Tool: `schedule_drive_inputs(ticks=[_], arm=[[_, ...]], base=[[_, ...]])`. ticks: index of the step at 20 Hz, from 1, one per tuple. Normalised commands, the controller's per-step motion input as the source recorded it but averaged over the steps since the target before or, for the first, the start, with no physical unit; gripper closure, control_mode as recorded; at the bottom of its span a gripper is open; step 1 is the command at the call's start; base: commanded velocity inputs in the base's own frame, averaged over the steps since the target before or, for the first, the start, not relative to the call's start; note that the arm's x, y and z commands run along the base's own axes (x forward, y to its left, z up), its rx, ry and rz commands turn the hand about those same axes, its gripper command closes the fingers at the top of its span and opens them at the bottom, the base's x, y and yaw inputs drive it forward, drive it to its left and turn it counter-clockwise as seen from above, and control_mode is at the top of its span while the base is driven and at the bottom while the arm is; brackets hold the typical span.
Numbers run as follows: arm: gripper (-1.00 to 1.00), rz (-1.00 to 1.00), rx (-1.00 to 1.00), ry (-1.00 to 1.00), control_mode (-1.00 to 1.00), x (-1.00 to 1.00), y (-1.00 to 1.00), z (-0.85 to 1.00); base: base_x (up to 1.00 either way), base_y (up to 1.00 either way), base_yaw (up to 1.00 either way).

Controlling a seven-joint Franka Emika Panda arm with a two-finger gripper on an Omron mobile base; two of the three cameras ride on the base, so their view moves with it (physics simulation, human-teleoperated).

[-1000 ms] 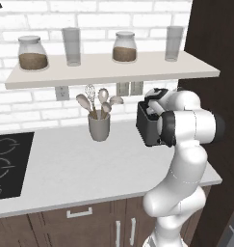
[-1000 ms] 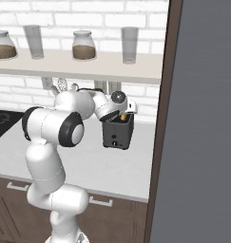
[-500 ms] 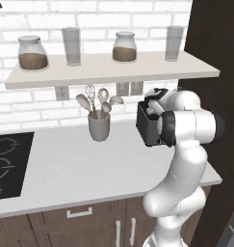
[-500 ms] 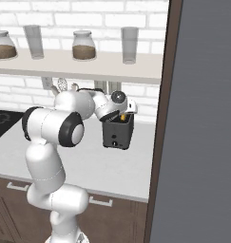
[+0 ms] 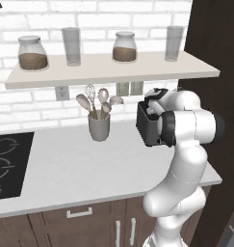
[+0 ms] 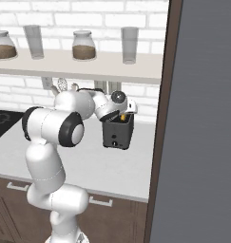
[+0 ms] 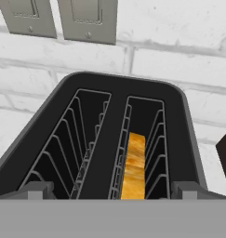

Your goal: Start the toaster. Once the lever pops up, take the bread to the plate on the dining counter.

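With the jaws spread wide above the toaster (image 7: 119, 139), a misaligned descent could strike the slot guides rather than straddle the bread (image 7: 134, 165).

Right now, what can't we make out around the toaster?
- Toaster lever: left base view, the arm covers that side; right base view, too small to tell up or down.
- Bread: hand view, lower part sunk in the right slot, cut off at the bottom edge.
- Fingers: hand view shows just the tips, set wide at the toaster's corners; contact unclear.
- Plate and dining counter: outside these frames.
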Motion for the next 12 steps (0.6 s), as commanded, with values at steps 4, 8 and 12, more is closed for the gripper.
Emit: schedule_drive_inputs(ticks=[4, 8, 12], arm=[[-1.0, 0.0, 0.0, 0.0, -1.0, 0.0, 0.0, 0.0], [-1.0, 0.0, 0.0, 0.0, -1.0, 0.0, 0.0, 0.0], [-1.0, 0.0, 0.0, 0.0, -1.0, 0.0, 0.0, 0.0]], base=[[0.0, 0.0, 0.0], [0.0, 0.0, 0.0], [0.0, 0.0, 0.0]])
